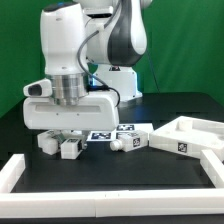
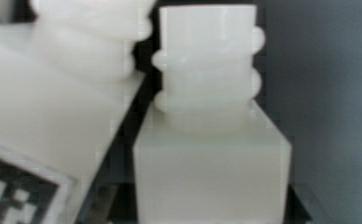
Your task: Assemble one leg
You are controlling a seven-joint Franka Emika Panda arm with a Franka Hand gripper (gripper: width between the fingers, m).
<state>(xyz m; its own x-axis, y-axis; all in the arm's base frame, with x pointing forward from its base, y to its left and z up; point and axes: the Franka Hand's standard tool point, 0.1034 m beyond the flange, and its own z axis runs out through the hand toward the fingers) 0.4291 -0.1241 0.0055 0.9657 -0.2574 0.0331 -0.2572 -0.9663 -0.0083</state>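
**Under the hand: one leg close up, most likely held**

Close beneath the wrist camera, the leg (image 2: 204, 110) fills the middle of the wrist view. A second leg (image 2: 80, 90) lies just beside it, with a narrow dark gap between them. The fingertips show at the bottom of that view, one on each side of the leg's block. In the exterior view the gripper (image 1: 62, 137) hangs low over the table (image 1: 160, 163). Small white blocks show right under its broad hand (fingertips or leg ends, too small to tell). The fingers stand about a third open, and they most likely hold the leg.

Toward the exterior view's right, a third leg (image 1: 135, 141) lies on its side near tagged white pieces (image 1: 100, 135). Past it rests the large flat panel (image 1: 200, 128). A raised white frame (image 1: 20, 172) runs along the near edge and the exterior view's left. Bare black table lies between it and the parts.

The leg is smooth matte white plastic: a square block at one end, then a stubby cylinder with a screw thread winding round it. The second leg carries a black-and-white square tag (image 2: 18, 190).
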